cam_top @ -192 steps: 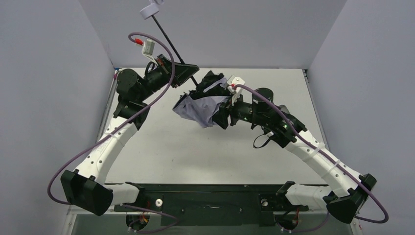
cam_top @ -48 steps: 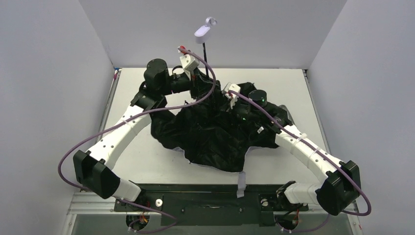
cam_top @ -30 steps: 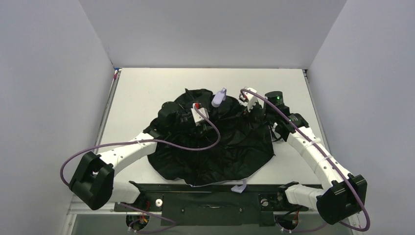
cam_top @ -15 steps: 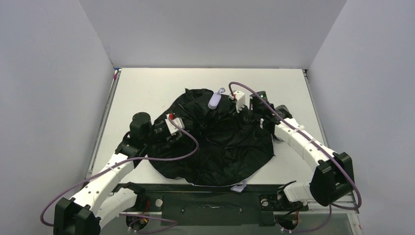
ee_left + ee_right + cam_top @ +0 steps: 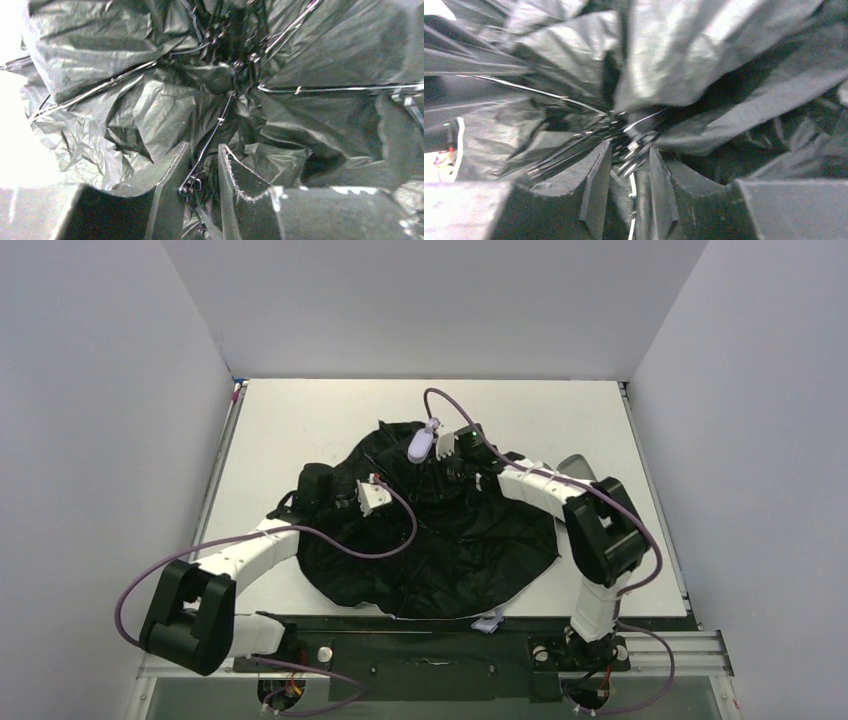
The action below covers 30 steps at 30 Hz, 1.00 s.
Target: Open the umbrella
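1. At the middle of the top view, the umbrella lies on the table with its canopy spread and its black inner side facing up. Its pale handle stands up just above the frame's centre.
2. Low in the left wrist view, the left gripper has its fingers slightly parted. A thin metal rib runs through the gap, and nothing is squeezed.
3. Low in the right wrist view, the right gripper has its fingers a narrow gap apart around a bunch of ribs near the hub. Blur hides whether they pinch it, so I cannot tell.
4. The umbrella is probably light overall. Its fabric looks thin, limp and slick, and it creases heavily at the upper left of the left wrist view. A pinch on cloth alone would likely slide off or only drag folds.
5. The ribs look springy but slender, so they are likely to bend or pop a joint if pulled sideways.
6. The stiff parts make better holds: the handle for steadying, and the sliding collar at the hub for pushing.
7. Whether the frame has latched open cannot be told.
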Each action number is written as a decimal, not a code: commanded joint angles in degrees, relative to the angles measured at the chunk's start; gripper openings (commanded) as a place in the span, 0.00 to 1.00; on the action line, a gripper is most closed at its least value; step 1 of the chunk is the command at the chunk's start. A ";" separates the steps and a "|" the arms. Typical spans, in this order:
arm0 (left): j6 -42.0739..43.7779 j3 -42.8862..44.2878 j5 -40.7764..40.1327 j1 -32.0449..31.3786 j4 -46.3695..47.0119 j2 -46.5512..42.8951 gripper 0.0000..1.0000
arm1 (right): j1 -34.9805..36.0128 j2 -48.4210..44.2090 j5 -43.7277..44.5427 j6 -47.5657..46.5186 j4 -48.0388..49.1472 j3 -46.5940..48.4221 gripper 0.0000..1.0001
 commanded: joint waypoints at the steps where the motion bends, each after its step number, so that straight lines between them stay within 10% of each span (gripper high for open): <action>1: 6.35 3.84 -1.48 2.49 -4.11 3.16 0.24 | -2.17 4.62 3.73 0.28 0.01 2.05 0.35; 15: 14.14 11.63 3.37 11.03 -15.65 11.99 0.29 | -9.28 3.76 0.17 -4.53 -8.56 2.52 0.66; 23: -7.56 13.27 12.94 13.94 -5.05 0.20 0.65 | -12.79 -14.66 -4.67 -6.75 -8.91 4.23 0.71; 30: -22.00 8.31 12.35 8.85 9.95 -9.42 0.77 | -14.85 -28.36 -8.62 -9.92 -5.23 -2.98 0.77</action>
